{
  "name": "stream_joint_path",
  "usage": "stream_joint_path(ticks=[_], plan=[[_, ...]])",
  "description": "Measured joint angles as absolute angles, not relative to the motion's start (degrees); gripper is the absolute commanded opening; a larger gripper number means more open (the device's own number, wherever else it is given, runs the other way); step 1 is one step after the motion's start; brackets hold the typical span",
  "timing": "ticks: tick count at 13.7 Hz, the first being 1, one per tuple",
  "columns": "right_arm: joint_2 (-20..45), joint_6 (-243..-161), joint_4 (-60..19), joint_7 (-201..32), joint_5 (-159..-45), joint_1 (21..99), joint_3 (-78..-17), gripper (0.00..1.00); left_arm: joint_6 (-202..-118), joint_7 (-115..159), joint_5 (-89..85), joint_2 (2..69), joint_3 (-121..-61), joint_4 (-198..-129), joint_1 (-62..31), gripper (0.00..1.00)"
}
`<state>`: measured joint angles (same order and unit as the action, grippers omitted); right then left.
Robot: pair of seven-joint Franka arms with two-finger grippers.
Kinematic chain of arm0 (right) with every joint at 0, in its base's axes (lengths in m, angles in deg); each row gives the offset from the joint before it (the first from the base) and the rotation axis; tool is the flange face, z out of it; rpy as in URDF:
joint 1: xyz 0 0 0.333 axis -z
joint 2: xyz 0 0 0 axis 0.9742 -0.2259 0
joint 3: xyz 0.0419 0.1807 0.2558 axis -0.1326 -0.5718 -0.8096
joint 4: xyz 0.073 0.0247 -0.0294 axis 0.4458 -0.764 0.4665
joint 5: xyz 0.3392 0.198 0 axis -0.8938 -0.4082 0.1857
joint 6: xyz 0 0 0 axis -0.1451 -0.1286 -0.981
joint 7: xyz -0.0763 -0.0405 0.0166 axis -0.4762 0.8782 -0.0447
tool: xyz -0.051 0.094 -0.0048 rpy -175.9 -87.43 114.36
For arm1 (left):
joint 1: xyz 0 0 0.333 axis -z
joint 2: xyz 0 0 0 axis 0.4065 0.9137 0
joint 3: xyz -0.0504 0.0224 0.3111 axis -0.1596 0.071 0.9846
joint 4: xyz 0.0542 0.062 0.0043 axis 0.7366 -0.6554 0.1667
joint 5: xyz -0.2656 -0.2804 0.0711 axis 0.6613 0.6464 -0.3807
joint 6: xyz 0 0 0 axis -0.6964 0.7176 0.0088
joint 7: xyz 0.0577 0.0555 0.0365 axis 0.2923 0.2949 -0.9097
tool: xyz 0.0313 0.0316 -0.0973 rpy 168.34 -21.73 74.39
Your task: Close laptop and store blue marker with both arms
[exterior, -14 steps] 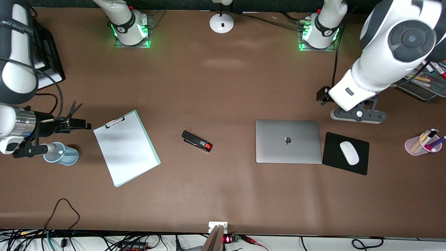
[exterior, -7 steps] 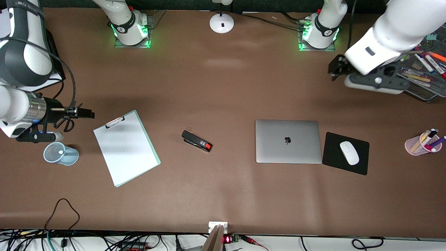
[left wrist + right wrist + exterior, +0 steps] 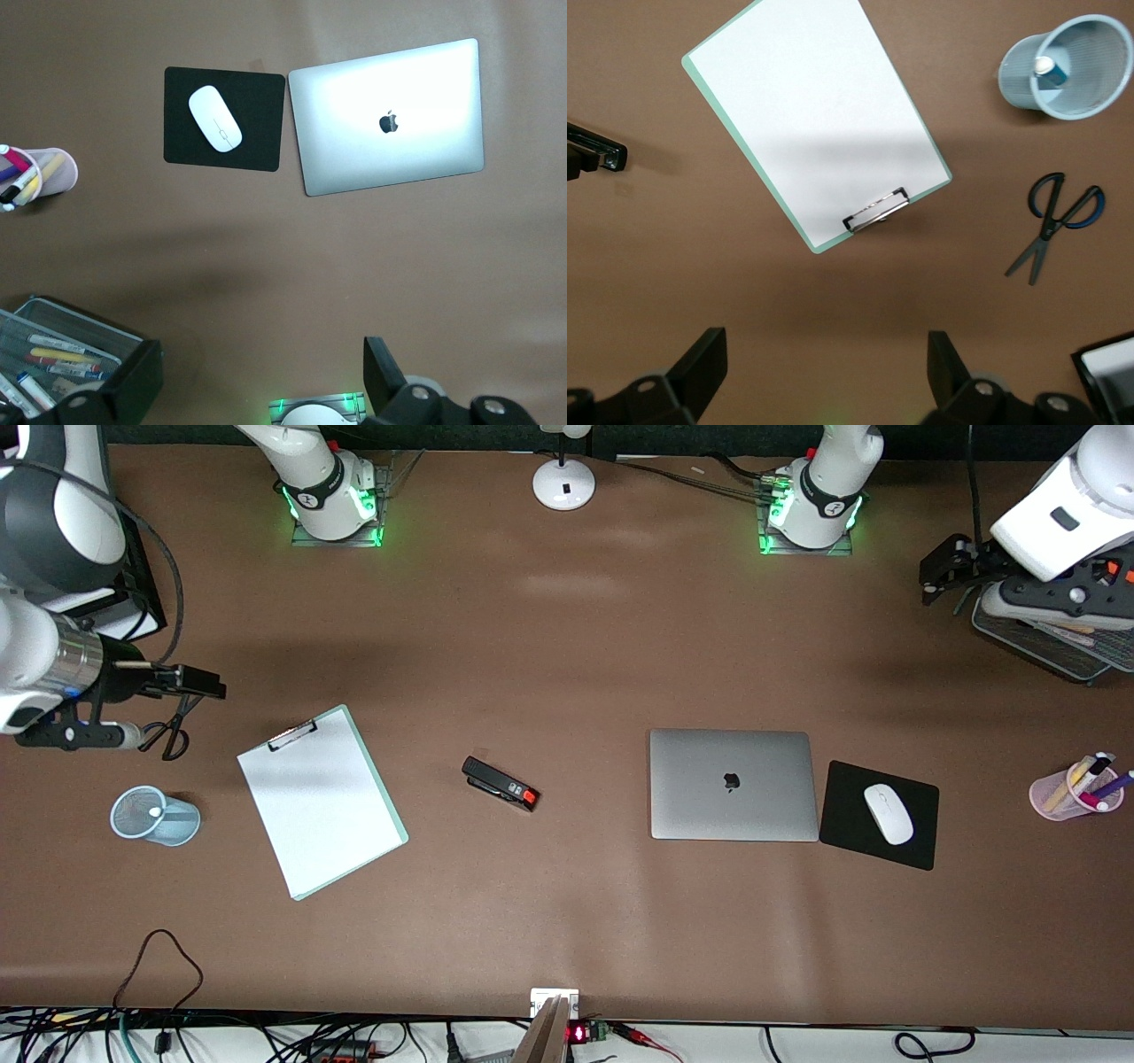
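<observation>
The laptop (image 3: 732,784) lies shut on the table, lid up with its dark logo; it also shows in the left wrist view (image 3: 390,115). The blue marker (image 3: 1046,69) stands in a light-blue mesh cup (image 3: 1019,84); in the front view only its whitish end (image 3: 156,812) shows, inside the cup (image 3: 180,822). My left gripper (image 3: 941,574) is open and empty, up over the table beside a mesh tray (image 3: 1054,646); its fingers (image 3: 383,367) frame bare table. My right gripper (image 3: 197,683) is open and empty over the scissors (image 3: 168,731).
A clipboard (image 3: 321,799) and a black stapler (image 3: 500,783) lie mid-table. A black mouse pad (image 3: 842,833) with a white mouse (image 3: 889,813) lies beside the laptop. A pink pen cup (image 3: 1045,797) stands at the left arm's end. A lamp base (image 3: 563,483) stands between the arm bases.
Both grippers have drawn back toward the bases. The left one went from beside the laptop to the mesh tray. The right one rose and moved back only a little, staying near the scissors.
</observation>
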<state>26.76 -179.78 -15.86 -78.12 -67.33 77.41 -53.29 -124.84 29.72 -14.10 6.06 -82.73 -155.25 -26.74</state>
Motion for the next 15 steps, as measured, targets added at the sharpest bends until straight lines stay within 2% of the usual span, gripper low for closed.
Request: stream_joint_path(ticks=[7, 12, 15], plan=[[34.58, -185.43, -25.09, -76.95, -66.96, 77.41, -53.34, 1.0, -124.9, 29.71, -14.1, 5.24, -82.03, -155.45, -26.23, 1.0], [40.05, -185.0, -25.25, -75.49, -66.92, 77.41, -53.34, 1.0, -124.97, 29.71, -14.1, 5.27, -81.35, -155.45, -26.41, 1.0], [40.68, -183.16, -22.96, -75.49, -66.91, 77.43, -53.25, 1.0, -124.97, 29.71, -14.1, 5.27, -81.23, -155.45, -26.63, 1.0]])
